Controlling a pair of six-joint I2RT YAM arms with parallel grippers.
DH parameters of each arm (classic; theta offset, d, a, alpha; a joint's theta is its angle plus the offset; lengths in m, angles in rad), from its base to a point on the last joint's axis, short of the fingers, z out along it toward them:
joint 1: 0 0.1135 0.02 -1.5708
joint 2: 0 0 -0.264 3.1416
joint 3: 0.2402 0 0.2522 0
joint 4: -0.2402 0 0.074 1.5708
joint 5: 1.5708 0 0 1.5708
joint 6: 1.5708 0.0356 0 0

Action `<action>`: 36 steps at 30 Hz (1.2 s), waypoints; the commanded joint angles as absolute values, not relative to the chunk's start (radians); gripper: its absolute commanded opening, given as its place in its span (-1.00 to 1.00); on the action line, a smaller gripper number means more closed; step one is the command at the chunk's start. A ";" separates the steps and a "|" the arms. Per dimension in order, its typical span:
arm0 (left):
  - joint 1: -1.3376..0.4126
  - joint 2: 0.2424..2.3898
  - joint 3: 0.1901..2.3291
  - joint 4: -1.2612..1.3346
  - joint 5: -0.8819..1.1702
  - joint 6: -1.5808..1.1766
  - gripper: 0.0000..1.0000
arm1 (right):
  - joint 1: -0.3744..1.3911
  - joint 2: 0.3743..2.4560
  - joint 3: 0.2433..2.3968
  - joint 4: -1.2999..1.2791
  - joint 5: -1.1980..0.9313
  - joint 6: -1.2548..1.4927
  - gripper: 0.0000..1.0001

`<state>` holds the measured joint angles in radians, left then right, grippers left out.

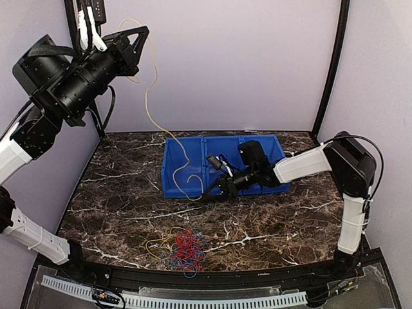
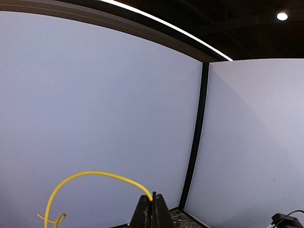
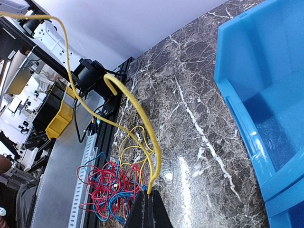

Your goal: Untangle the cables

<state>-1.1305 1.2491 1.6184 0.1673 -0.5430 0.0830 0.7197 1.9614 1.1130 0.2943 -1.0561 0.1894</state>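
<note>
left claw [image 2: 153, 205] clenched on thin yellow cable [image 1: 149, 96] high over far-left corner, right claw [image 3: 148, 200] clenched on its other end; you'd best feed it slowly into blue plastic bin [image 1: 168, 175].

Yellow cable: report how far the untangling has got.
Done: one yellow cable looks lifted clear of the pile. In hand: the left gripper holds one end high, the right gripper pinches the other beside the blue bin. Left: red, blue and yellow strands lie knotted in the pile near the table's front edge.
</note>
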 commanded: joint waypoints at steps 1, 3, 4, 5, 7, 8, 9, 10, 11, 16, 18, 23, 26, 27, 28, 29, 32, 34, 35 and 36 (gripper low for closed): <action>-1.125 1.272 1.592 0.201 -0.585 0.130 -1.00 | 0.716 1.914 1.164 0.199 -1.074 0.091 -0.79; -1.124 1.301 1.593 0.203 -0.570 0.122 -1.00 | 0.716 1.889 1.191 0.133 -1.063 0.044 -0.55; -1.123 1.311 1.594 0.213 -0.559 0.110 -1.00 | 0.716 1.872 1.206 0.100 -1.050 0.022 -0.45; -1.121 1.335 1.603 0.217 -0.549 0.107 -1.00 | 0.714 1.850 1.214 0.063 -1.035 -0.006 -0.34; -1.118 1.382 1.645 0.216 -0.528 0.112 -1.00 | 0.710 1.800 1.217 -0.008 -0.999 -0.070 -0.20; -1.117 1.400 1.665 0.206 -0.529 0.127 -1.00 | 0.709 1.773 1.215 -0.054 -0.975 -0.109 -0.12; -1.115 1.432 1.699 0.202 -0.532 0.138 -1.00 | 0.709 1.746 1.210 -0.095 -0.948 -0.150 -0.05; -1.113 1.447 1.713 0.198 -0.534 0.154 -1.00 | 0.709 1.715 1.201 -0.142 -0.918 -0.198 0.00; -1.109 1.475 1.743 0.190 -0.540 0.159 -1.00 | 0.707 1.683 1.188 -0.179 -0.892 -0.241 0.03; -1.049 1.574 1.858 0.101 -0.561 0.167 -1.00 | 0.695 1.515 1.082 -0.278 -0.806 -0.382 0.13; -1.018 1.592 1.869 0.095 -0.561 0.167 -1.00 | 0.686 1.448 1.039 -0.291 -0.795 -0.410 0.15; -0.939 1.618 1.874 0.099 -0.553 0.160 -1.00 | 0.657 1.314 0.888 -0.203 -0.734 -0.435 0.24; -0.897 1.633 1.856 0.094 -0.537 0.133 -1.00 | 0.618 1.297 0.839 -0.168 -0.736 -0.436 0.25; -0.878 1.633 1.847 0.096 -0.524 0.125 -1.00 | 0.601 1.294 0.831 -0.160 -0.741 -0.434 0.25; -0.871 1.634 1.822 0.098 -0.518 0.107 -1.00 | 0.589 1.290 0.826 -0.151 -0.745 -0.431 0.25; -0.856 1.635 1.809 0.109 -0.502 0.089 -1.00 | 0.582 1.286 0.819 -0.144 -0.749 -0.428 0.25; -0.828 1.653 1.762 0.112 -0.471 0.050 -1.00 | 0.576 1.282 0.807 -0.131 -0.758 -0.436 0.25; -0.813 1.670 1.737 0.107 -0.454 0.023 -1.00 | 0.577 1.280 0.800 -0.125 -0.759 -0.445 0.25; -0.808 1.678 1.726 0.106 -0.449 0.009 -1.00 | 0.576 1.279 0.798 -0.124 -0.756 -0.449 0.25; -0.806 1.678 1.697 0.106 -0.435 -0.008 -1.00 | 0.576 1.276 0.797 -0.123 -0.753 -0.454 0.25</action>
<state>-0.8211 1.6592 1.7638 0.1036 -0.4900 0.0681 0.5777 1.3060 0.8108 -0.1791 -0.7574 -0.4267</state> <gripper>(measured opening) 0.008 0.625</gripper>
